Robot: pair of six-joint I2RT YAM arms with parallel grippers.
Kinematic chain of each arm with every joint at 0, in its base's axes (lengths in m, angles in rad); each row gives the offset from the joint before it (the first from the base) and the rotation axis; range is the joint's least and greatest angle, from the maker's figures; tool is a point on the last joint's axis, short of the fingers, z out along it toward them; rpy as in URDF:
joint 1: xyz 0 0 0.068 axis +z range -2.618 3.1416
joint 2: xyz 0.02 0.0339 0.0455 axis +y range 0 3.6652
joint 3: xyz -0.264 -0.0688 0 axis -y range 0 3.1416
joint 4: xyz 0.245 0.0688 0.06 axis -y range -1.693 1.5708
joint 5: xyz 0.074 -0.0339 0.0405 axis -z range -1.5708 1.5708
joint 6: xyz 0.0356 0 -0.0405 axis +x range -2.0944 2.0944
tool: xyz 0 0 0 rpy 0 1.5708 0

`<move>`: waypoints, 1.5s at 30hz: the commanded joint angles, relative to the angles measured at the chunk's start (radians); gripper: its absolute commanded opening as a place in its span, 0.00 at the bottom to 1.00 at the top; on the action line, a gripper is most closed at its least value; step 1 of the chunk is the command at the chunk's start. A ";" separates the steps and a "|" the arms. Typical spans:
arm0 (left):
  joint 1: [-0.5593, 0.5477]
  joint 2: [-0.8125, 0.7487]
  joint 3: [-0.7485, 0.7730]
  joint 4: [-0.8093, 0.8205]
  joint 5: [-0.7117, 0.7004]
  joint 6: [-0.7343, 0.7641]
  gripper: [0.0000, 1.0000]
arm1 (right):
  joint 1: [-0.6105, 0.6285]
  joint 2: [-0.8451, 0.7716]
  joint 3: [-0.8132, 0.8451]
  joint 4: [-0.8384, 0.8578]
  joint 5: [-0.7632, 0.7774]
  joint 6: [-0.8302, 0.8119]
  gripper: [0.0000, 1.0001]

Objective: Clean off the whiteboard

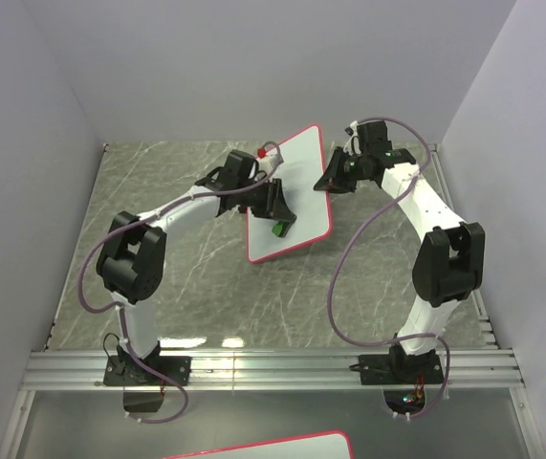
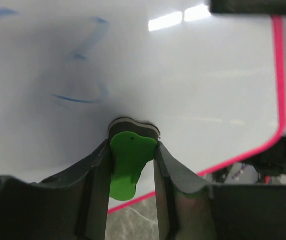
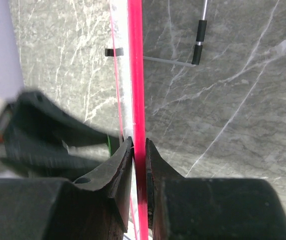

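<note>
1. whiteboard (image 1: 301,172) tilted up, mid-bench (image 1: 167,182), toward the far side; open marble left and near.
2. right end effector (image 3: 139,150) clamped on its red rim (image 3: 136,75), right edge.
3. left end effector (image 2: 132,147) clamped on green eraser (image 2: 128,162), which touches the board face; blue scribbles (image 2: 77,99) to the left.

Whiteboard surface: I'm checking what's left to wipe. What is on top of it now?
Faint blue scribbles show on the whiteboard, and the green eraser, held by the left gripper, sits against it. Whatever lies under the eraser and gripper is covered.
</note>
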 commanded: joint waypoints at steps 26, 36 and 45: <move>-0.057 0.062 0.277 0.102 0.108 -0.131 0.00 | 0.005 -0.048 -0.008 -0.066 0.087 -0.003 0.00; 0.051 0.050 0.159 0.085 -0.006 -0.122 0.00 | 0.007 -0.083 -0.031 -0.066 0.103 -0.003 0.00; 0.092 0.036 -0.094 0.174 -0.061 -0.121 0.00 | -0.021 -0.100 -0.008 -0.027 0.003 0.069 0.00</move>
